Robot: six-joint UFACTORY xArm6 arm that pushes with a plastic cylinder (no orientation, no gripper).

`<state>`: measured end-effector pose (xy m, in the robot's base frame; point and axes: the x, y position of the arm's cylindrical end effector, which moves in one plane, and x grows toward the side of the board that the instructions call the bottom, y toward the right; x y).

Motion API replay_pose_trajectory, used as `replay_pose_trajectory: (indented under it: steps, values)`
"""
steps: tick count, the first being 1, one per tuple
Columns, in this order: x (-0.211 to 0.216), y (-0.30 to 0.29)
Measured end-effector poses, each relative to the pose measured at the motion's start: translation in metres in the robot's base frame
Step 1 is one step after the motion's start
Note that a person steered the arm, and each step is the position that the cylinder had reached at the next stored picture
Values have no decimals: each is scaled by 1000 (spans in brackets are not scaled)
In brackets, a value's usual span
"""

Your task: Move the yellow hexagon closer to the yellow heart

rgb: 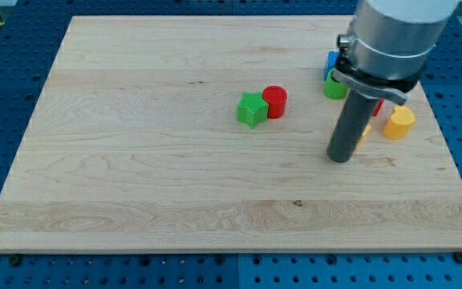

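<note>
The yellow heart (399, 123) sits near the board's right edge. A second yellow block (365, 131), probably the yellow hexagon, lies just left of it and is mostly hidden behind my rod, so its shape is unclear. My tip (340, 158) rests on the board just left of and below this hidden yellow block, roughly 75 px left of the heart. Whether the rod touches the hidden block cannot be told.
A green star (252, 109) and a red cylinder (275, 102) touch each other mid-board. A blue block (330, 62) and a green block (334, 87) sit behind the rod at upper right. A red block (378, 107) peeks out by the rod. The wooden board (135, 160) lies on a blue perforated table.
</note>
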<state>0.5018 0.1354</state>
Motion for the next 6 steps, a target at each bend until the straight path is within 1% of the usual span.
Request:
replay_pose_trajectory:
  steps: [1, 4, 5, 6]
  values:
    - [-17, -20]
    - [-19, 20]
    - [-19, 23]
    - [-24, 10]
